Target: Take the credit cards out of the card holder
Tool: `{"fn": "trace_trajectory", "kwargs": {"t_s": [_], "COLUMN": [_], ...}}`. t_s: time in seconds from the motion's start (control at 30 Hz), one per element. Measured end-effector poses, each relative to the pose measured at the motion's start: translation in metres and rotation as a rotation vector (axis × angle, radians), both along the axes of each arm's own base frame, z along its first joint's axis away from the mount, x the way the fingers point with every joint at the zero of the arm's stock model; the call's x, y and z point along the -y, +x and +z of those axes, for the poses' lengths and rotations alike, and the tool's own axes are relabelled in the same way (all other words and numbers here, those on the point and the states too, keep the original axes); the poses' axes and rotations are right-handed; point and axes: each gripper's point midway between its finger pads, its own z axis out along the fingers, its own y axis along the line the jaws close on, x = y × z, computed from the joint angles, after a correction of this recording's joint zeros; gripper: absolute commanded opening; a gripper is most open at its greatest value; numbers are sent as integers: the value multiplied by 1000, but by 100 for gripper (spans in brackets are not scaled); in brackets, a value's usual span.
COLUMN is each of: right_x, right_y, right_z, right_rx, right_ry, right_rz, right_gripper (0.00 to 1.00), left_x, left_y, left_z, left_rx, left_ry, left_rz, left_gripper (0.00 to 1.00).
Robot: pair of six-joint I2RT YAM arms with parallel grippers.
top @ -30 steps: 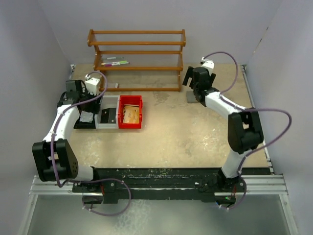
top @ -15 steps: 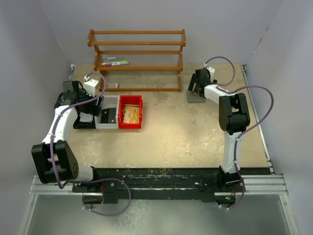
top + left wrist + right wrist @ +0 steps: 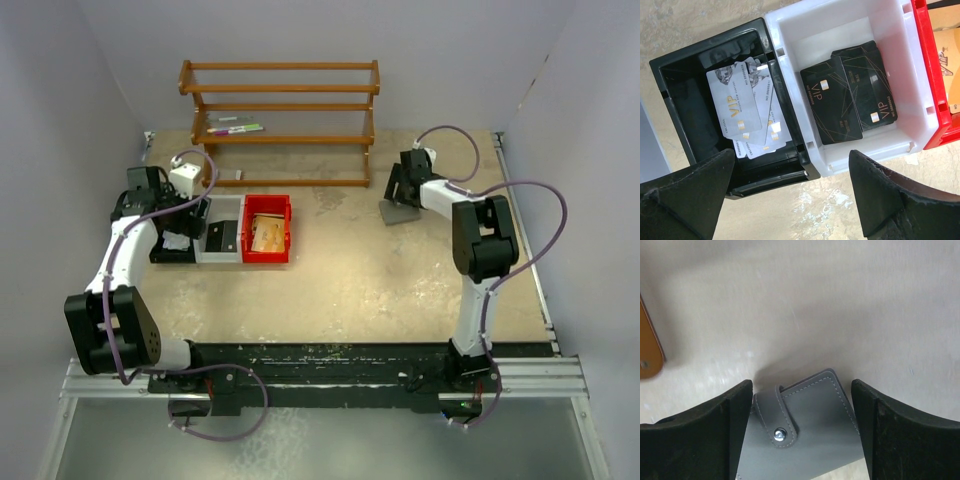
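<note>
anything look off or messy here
Mildly: the silver cards in the black bin lie fanned and crooked, not squarely stacked. The black cards in the white bin overlap too. Nothing looks spilled or damaged.

Grey card holder (image 3: 810, 432); silver cards (image 3: 742, 107) in black bin (image 3: 685, 75), black cards (image 3: 850, 95) in white bin (image 3: 840, 25).

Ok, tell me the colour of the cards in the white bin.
Black, with gold lines and VIP lettering; the left wrist view shows the cards best.
</note>
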Motion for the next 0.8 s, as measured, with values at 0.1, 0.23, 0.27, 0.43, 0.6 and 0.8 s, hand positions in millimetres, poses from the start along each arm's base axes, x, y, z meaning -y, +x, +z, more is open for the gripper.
{"fn": "trace_trajectory", "kwargs": {"t_s": [0.1,0.23,0.27,0.43,0.6,0.8], "right_x": [-1,-11,-16,-61,-113,-157], "right_y": [-28,-67,-74,-126,-168,-190], "right_z": [-1,1,3,9,10,12], "right_rx": [-29,-53,-45,-36,-26,-22], "right_ry": [24,33,36,75,143,177], "right_rz": [9,31,39,124,211,306], "right_gripper": [79,80,80,81,82,85], "left_x": [-2,-2,-2,-2,-3,-4], "left_y": [2,4,4,6,13,25], "left_z": [-3,-11,-15,-23,-32,-51], "left_rx": [-3,-24,-34,-51,-58,-97], "left_ry": [7,5,3,-3,-9,-33], "left_rz": [-1,-1,-1,-1,6,25], "left_gripper": [96,93,93,86,81,59]}}
